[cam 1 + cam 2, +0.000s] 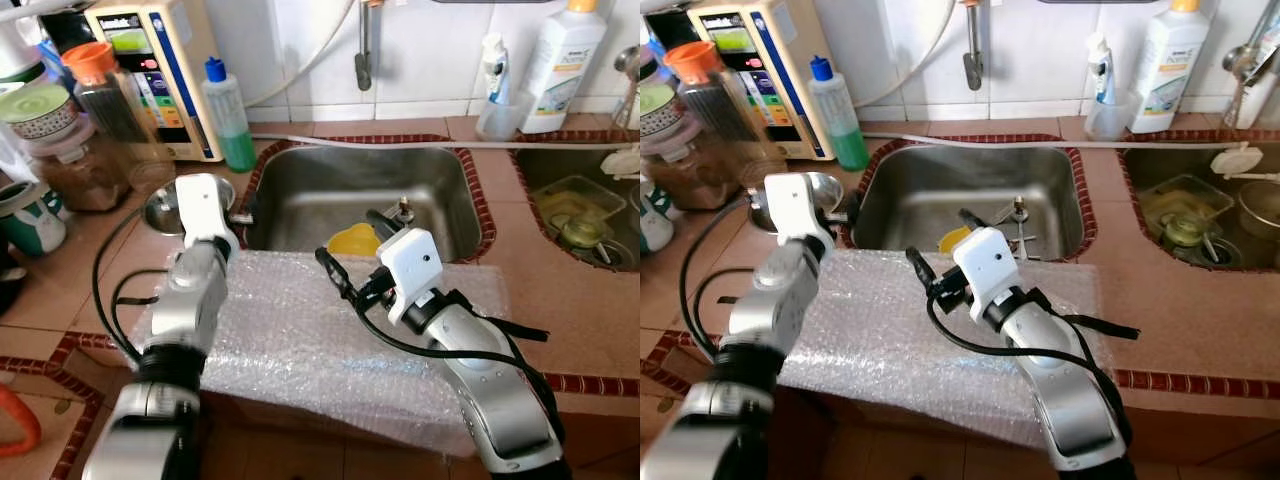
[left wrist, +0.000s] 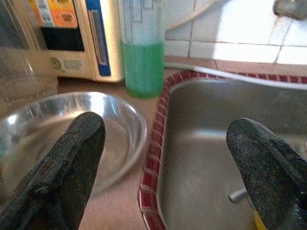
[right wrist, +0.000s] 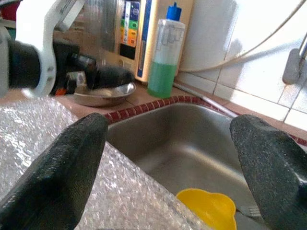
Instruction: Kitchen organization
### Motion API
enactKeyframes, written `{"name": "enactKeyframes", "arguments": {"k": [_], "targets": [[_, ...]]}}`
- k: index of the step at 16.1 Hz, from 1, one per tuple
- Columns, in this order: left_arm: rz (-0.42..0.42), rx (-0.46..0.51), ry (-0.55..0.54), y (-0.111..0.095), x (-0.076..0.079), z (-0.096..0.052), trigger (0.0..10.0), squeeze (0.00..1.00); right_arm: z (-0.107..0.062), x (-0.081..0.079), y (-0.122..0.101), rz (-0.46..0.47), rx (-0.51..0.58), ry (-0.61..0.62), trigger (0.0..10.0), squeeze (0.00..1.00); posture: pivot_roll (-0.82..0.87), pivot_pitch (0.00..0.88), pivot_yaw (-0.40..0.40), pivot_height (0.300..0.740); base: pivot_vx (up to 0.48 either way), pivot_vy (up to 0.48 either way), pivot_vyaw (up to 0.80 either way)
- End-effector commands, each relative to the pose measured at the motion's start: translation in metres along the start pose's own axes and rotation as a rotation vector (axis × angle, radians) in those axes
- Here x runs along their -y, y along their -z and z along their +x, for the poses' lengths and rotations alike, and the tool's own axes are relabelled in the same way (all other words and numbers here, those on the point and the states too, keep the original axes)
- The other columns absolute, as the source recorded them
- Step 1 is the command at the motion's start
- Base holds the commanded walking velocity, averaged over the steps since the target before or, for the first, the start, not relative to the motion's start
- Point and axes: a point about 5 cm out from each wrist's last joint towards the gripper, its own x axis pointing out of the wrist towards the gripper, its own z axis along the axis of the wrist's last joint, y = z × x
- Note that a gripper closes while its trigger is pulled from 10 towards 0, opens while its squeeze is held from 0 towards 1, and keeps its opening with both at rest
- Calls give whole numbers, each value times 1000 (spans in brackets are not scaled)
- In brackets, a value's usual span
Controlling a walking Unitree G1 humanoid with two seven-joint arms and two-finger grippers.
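A small yellow dish (image 1: 355, 240) lies in the steel sink (image 1: 300, 195) near its front wall. My right gripper (image 1: 358, 245) hovers open over the sink's front edge, just above the yellow dish (image 3: 207, 208), with nothing between its fingers. On the counter left of the sink sits a shallow metal bowl (image 1: 163, 208). My left gripper (image 1: 238, 214) is open and empty over the sink's left rim, one finger (image 2: 72, 158) above the bowl (image 2: 115, 120), the other over the basin. A sheet of bubble wrap (image 1: 290, 320) covers the counter's front under both arms.
A bottle of green liquid (image 1: 228, 115) and a water purifier (image 1: 160, 70) stand behind the bowl. Jars (image 1: 85, 140) crowd the far left. A tap (image 1: 363, 50) hangs over the sink. A second sink (image 1: 575, 205) with dishes is at right, bottles (image 1: 560, 60) behind it.
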Motion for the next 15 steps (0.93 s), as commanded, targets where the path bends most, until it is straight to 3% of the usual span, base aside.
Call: {"name": "enactKeyframes", "arguments": {"k": [1,3,7,10,15], "targets": [[12,-1,-57,-3,-10,5,10000,0,-1,-2,-8,3,17,9,10000,431,-297,130,154,740,0,0,0],[-1,-34,-130,-7,-16,15,10000,0,-6,-4,-12,18,3,28,10000,427,-318,152,162,740,0,0,0],[20,-68,-240,-7,-29,21,10000,0,-11,-7,-14,18,-19,38,10000,431,-340,164,170,740,0,0,0],[90,-119,-423,-2,-49,18,10000,0,-12,-3,-15,20,-32,63,10000,435,-342,164,176,740,0,0,0],[104,-147,-471,6,-59,15,10000,0,-10,-6,-15,17,-41,47,10000,435,-325,159,166,740,0,0,0]]}}
